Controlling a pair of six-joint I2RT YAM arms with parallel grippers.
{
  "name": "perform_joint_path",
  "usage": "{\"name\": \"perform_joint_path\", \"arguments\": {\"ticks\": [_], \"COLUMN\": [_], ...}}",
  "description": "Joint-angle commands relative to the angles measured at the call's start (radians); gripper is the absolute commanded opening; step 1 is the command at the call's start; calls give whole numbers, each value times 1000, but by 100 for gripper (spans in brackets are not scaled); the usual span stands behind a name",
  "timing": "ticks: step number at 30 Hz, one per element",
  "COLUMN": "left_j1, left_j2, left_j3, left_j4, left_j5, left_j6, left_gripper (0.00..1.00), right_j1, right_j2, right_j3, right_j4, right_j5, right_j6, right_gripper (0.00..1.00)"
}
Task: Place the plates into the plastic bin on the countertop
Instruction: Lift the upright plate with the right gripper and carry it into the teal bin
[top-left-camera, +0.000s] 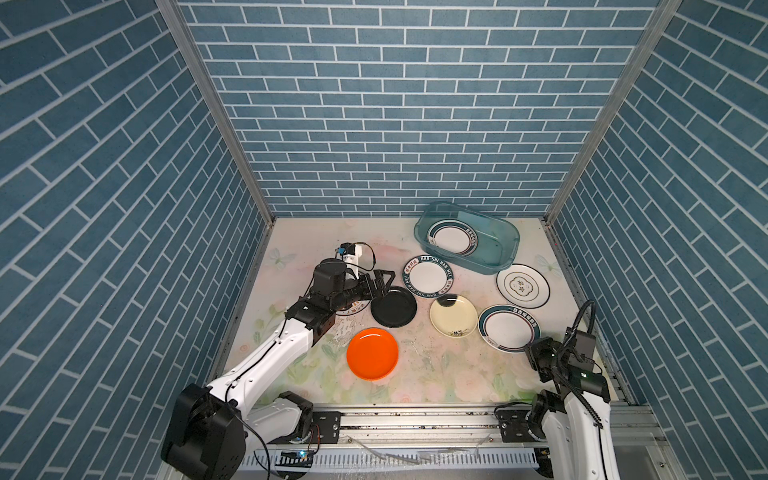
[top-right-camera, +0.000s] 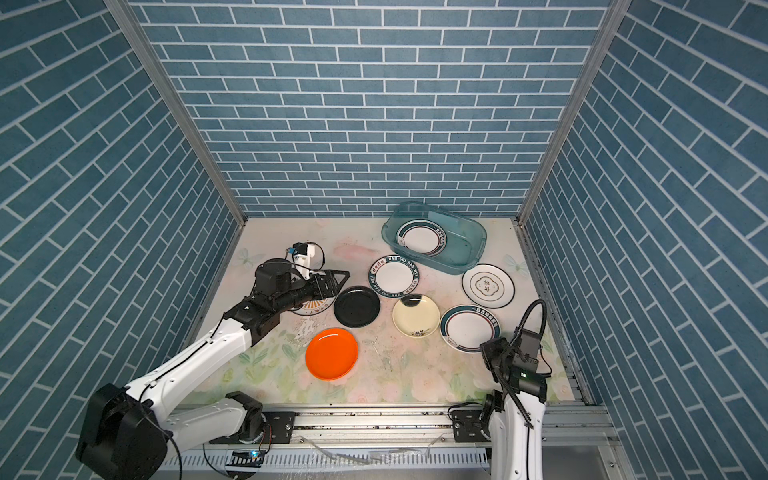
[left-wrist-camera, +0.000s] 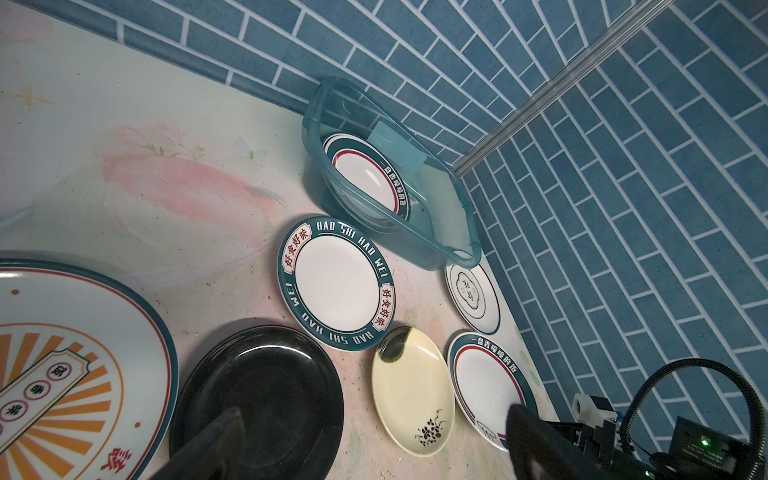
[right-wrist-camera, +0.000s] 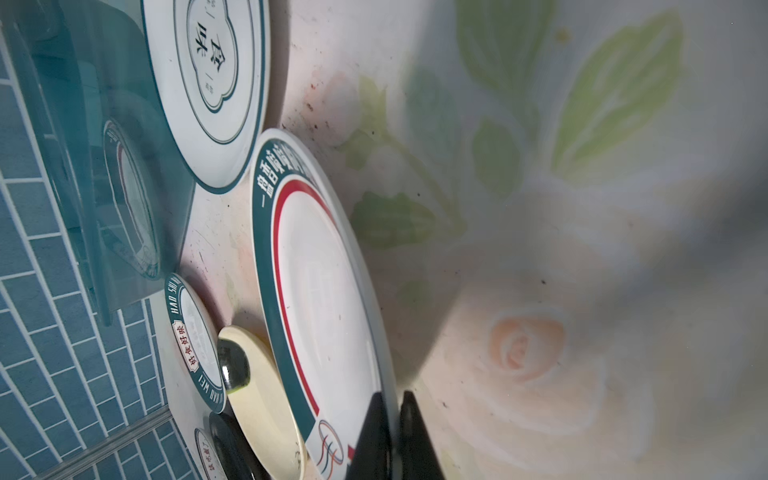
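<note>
Altogether eight plates (top-left-camera: 428, 276) — one bin (top-left-camera: 498, 245)

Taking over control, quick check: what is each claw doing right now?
Left claw: open, holding nothing.
Right claw: closed on the rim of the front teal-rimmed plate.

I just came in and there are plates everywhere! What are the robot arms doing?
They are putting plates into the plastic bin, where a white plate already lies. The right arm's fingers are shut on the rim of the teal-rimmed plate nearest it. The left arm's fingers hang open over the black plate's edge. The rest, like the orange plate, lie on the countertop.
</note>
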Motion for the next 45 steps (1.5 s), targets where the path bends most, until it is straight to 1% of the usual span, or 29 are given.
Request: {"name": "perform_joint_path", "arguments": {"ticks": [1, 9, 19, 25, 32, 34, 40, 45], "left_j1": [5, 5, 4, 4, 4, 5, 5, 6], "left_j2": [-16, -16, 2, 13, 43, 53, 88, 88], "left_j3": [1, -7, 0, 0, 3, 3, 5, 11], "left_j4": [2, 33, 50, 73, 121, 141, 189, 189], "left_j5": [-9, 3, 31, 57, 93, 106, 135, 134], "left_j6": [14, -3, -16, -35, -58, -65, -92, -89], "left_gripper": [100, 99, 99, 100, 99, 100, 100, 100], "right_j1": [-2, -2, 1, 1, 1, 1, 16, 63], "right_j2": [-18, -38, -16, -11, 32, 57, 162, 285], "right_j3": [36, 96, 175, 192, 288, 324, 443, 521], "right_j4": [-114, -120, -95, -19, 18, 42, 88, 148], "right_j5": [31, -9, -56, -124, -175, -197, -199, -158], "right_j6": [-38, -34, -33, 10, 12, 15, -13, -47], "right_gripper": [0, 0, 0, 0, 0, 0, 0, 0]}}
